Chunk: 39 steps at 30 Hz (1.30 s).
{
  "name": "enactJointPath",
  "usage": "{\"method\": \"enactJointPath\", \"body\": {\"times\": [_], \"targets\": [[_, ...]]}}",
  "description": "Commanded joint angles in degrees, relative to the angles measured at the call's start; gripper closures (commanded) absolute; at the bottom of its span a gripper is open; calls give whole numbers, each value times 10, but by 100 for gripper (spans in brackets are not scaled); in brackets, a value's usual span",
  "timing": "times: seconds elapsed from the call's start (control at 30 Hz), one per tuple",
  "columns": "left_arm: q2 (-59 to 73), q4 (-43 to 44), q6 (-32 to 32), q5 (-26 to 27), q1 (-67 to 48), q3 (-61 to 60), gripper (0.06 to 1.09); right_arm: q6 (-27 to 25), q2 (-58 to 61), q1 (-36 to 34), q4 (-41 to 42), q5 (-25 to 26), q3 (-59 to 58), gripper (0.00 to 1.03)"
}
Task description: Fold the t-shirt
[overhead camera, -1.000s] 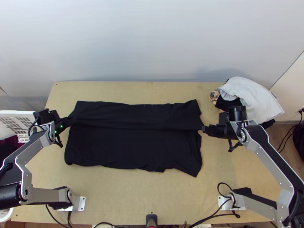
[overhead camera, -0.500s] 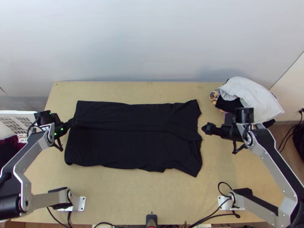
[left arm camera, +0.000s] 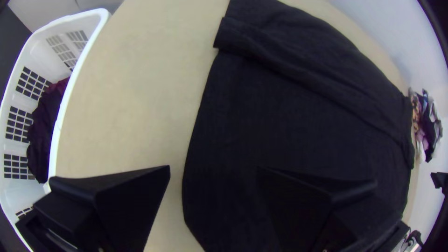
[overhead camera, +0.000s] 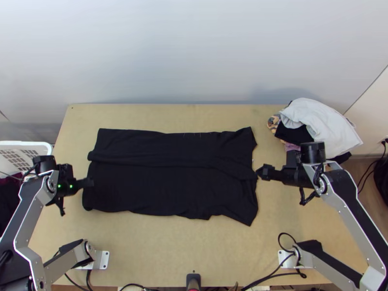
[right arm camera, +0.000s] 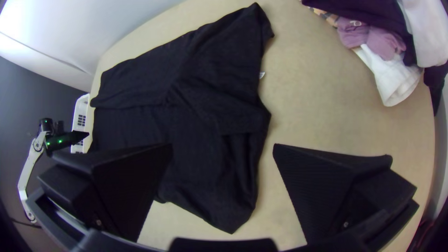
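Two pincers, fingers apart on both: left gripper (overhead camera: 89, 183) at nine o'clock of the one black t-shirt (overhead camera: 169, 189), right gripper (overhead camera: 262, 172) at three. The shirt's twelve-o'clock side lies folded inward. One clothes pile (overhead camera: 317, 123), two o'clock; one white basket (overhead camera: 29, 143), nine.

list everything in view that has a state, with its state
t-shirt: laid out, far side folded over toward the middle
left end effector: open, empty
right end effector: open, empty
laundry basket: upright, partly filled
dark red cloth: bunched in the basket
clothes pile: heaped, unfolded
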Motion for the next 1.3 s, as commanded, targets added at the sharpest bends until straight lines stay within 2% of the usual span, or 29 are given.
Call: {"method": "enactJointPath", "body": {"times": [0.0, 0.13, 0.3, 0.37, 0.5, 0.67, 0.83, 0.93, 1.17, 1.27], "targets": [[-15, -67, 63, 1, 20, -25, 18, 2, -7, 36, -31, 0, -5, 3], [-3, -68, 63, 1, 19, -36, 21, -1, -8, 67, -61, 0, -3, 4], [7, -54, 52, 2, 19, -48, 42, -4, 4, 97, -106, 0, -8, 4], [9, -49, 48, 3, 16, -50, 55, -12, 16, 106, -125, -2, -10, 4], [8, -12, 55, 6, 7, -65, 103, -23, 9, 139, -137, -8, -22, 4], [-24, 12, 53, 17, 1, -77, 105, -22, 68, 158, -136, -9, -33, 4], [-20, 15, 36, 16, -3, -62, 105, -50, 166, 161, -121, -8, -41, 4], [-23, 15, 33, 16, -3, -58, 105, -49, 182, 186, -86, -8, -50, 4], [-29, 7, 33, 16, 1, -41, 105, -49, 209, 207, -68, -2, -55, 4], [-24, 7, 33, 16, 1, -38, 105, -50, 210, 221, -66, 15, -63, 11]]}}
